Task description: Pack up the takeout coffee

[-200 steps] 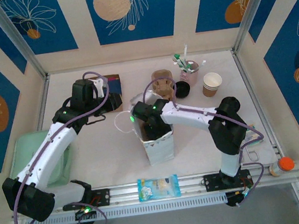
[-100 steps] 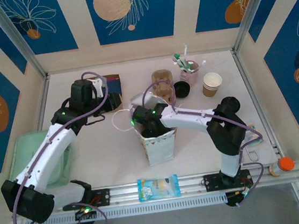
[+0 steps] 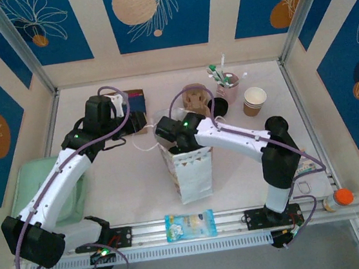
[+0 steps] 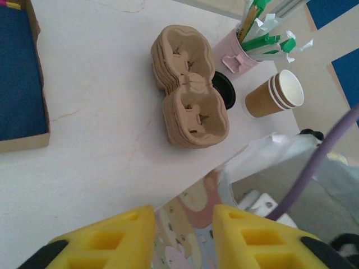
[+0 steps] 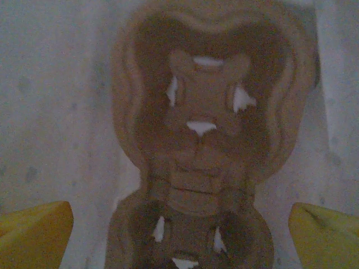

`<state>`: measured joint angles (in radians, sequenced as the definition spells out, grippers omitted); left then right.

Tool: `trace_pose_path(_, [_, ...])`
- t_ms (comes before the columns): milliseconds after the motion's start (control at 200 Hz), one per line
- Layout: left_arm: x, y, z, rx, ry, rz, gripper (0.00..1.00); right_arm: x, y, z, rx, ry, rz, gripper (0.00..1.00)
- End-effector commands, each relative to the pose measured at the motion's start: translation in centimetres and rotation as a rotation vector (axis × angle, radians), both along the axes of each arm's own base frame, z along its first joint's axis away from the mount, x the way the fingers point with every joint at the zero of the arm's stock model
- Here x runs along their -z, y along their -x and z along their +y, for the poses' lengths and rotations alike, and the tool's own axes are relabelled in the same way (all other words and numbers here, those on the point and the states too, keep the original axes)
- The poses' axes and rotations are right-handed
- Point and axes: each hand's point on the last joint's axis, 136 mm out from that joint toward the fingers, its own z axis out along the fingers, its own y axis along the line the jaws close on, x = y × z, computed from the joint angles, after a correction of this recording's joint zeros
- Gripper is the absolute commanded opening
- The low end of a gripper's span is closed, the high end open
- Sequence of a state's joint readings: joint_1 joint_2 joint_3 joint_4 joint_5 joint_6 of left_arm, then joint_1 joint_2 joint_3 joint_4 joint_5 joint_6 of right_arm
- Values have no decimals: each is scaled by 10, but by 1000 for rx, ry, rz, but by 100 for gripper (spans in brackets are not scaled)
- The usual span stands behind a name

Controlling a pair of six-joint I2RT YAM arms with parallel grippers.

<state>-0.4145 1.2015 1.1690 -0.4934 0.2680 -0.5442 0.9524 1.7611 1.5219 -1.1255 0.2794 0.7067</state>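
Looking down from the right wrist, you see a pulp cup carrier [image 5: 196, 140] lying flat on the bottom of the white paper bag [image 3: 190, 172], and its wells look empty. The right gripper [image 5: 179, 227] hangs above it in the mouth of the bag, its jaws wide apart and holding nothing. The bag stands upright near the middle of the tabletop [image 3: 127, 186].

The left gripper [image 4: 184, 238] is at the far left side of the bag. Its jaws stand a little apart with nothing between them.

I judge that the carrier is placed and the cup is the step now open. Where the takeout coffee stands I cannot say for sure. The kraft cups clear to me are the nested stack [image 3: 254, 100] toward the far right corner, beside the pink cup of stirrers [image 3: 227, 88].

Your next move, I think, is to lift the right arm straight up out of the bag without catching its walls. Then bring the cup and seat it upright in one well.
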Motion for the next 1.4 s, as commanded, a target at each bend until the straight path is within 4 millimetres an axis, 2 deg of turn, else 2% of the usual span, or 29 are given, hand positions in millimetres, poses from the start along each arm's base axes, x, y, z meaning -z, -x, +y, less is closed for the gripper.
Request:
trace_pose_path(0, [-10,1,6,-12,2,-42,35,-26,9,-4,-29,-9,6,99])
trace_pose_path(250, [-13,4,7,-9,2,-52,37,-40,2,1,-42,-23,-28,99])
trace_pose_path(355, [-15,5,6,3,3,-58,42,-51,-1,3,-48,-26,-50,99])
trace_pose_path(680, [-16,11,4,41,-13,-55,59,-135,-4,5,-100,-57,-200,99])
trace_pose_path(841, [-17,19,-1,78,-25,-48,63,-182,-10,-3,-112,-98,-308,99])
trace_pose_path(971, [-12,26,-6,109,-62,-37,64,-204,-21,-15,-103,-96,-382,99])
trace_pose_path(1116, [-7,29,-14,135,-87,-26,64,-196,-37,-31,-62,-62,-371,99])
trace_pose_path(1201, [-7,30,-18,146,-95,-28,64,-180,-42,-35,-49,-56,-339,99])
trace_pose_path(1396, [-2,27,-30,176,-128,-18,61,-148,-50,-45,-11,-56,-275,91])
